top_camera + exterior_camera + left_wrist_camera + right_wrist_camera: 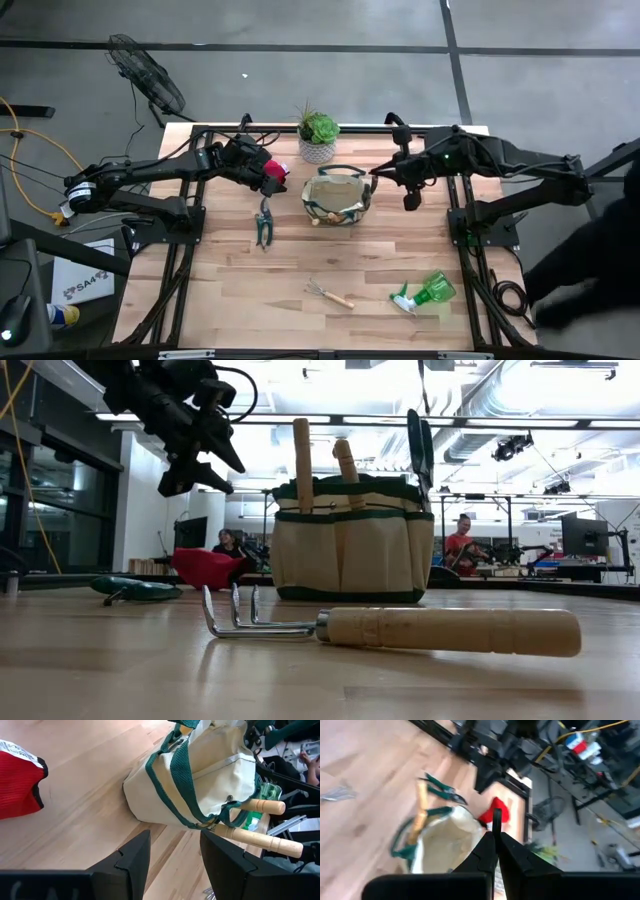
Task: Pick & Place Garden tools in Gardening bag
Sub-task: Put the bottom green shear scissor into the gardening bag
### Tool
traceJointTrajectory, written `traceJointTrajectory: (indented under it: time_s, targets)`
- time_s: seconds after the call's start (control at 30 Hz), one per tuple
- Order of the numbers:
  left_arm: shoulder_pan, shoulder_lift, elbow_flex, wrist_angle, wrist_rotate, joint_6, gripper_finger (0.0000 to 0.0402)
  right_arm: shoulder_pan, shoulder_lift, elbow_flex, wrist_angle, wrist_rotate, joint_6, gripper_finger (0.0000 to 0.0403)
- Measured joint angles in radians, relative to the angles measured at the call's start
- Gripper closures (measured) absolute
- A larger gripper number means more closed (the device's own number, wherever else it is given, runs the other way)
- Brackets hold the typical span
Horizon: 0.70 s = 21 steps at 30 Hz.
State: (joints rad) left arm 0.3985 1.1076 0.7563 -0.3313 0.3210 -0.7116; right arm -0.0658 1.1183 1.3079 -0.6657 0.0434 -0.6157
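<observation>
- The red glove (277, 172) lies on the desk (300, 260) just left of the gardening bag (345, 212). It looks soft and light, so it will probably sag and fold when you lift it. Pinch a bunched fold near its middle, not a loose edge.
- The shears (263, 225) lie on the desk in front of the glove. They look stiff and heavier, with smooth handles, so grip across both handles close to the pivot.
- The hand rake (328, 292) and the spray bottle (428, 292) lie well apart from the bag, near the front edge. Take the rake by its wooden handle. The bottle looks slick and round, so take it at the neck.
- The left gripper (175, 837) hangs beside the glove with its jaws released and nothing between them.
- The right gripper (495, 837) hangs at the bag's right rim with its jaws clenched, and they look empty.
- The low view shows what the bag already carries: two wooden handles (302, 455) and a second pair of shears (418, 445), all standing upright.
- The left wrist view shows bare desk under the open jaws, with the glove off to one side. From above, gripper and glove seem to overlap.
- The high view and the left wrist view show the spray bottle.
</observation>
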Motion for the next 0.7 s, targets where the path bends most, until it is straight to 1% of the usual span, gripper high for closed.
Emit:
traceJointTrajectory:
  time_s: [0.13, 0.2, 0.3, 0.4, 0.7]
  targets:
    - [0.0, 0.0, 0.0, 0.0, -0.002, 0.0, 0.0233, 0.013, 0.0, 0.0, -0.016, -0.043, 0.036, 0.0399]
    - [0.0, 0.0, 0.0, 0.0, -0.002, 0.0, 0.0233, 0.021, 0.0, 0.0, -0.024, -0.041, 0.043, 0.0399]
    - [0.0, 0.0, 0.0, 0.0, -0.002, 0.0, 0.0233, 0.031, -0.009, 0.0, -0.035, -0.007, 0.044, 0.0399]
    - [0.0, 0.0, 0.0, 0.0, -0.002, 0.0, 0.0233, 0.035, -0.028, 0.0, -0.033, 0.007, 0.052, 0.0399]
    - [0.0, 0.0, 0.0, 0.0, -0.002, 0.0, 0.0233, 0.035, -0.056, 0.0, -0.072, -0.027, 0.114, 0.0399]
